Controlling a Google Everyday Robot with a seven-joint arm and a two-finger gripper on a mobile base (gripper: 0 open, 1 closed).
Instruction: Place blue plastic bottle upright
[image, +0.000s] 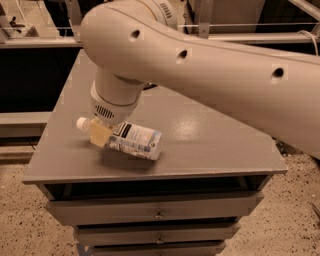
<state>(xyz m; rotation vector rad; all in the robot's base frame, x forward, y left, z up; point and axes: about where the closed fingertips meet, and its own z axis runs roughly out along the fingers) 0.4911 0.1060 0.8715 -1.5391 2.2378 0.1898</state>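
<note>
The blue plastic bottle (137, 141) is clear and pale bluish, with a white cap at its left end and a white-and-blue label with a dark square logo. It is on its side near the front left of the grey cabinet top (210, 140), slightly raised, with a shadow under it. My gripper (101, 135) hangs under the big beige wrist, and a tan finger (99, 134) is closed across the bottle's neck just behind the cap. The other finger is hidden behind the bottle.
The large beige arm (225, 70) crosses the view from the right, hiding the back right of the cabinet. Drawers (159, 210) lie below the front edge. A speckled floor surrounds the cabinet, and dark shelving and rails stand behind it.
</note>
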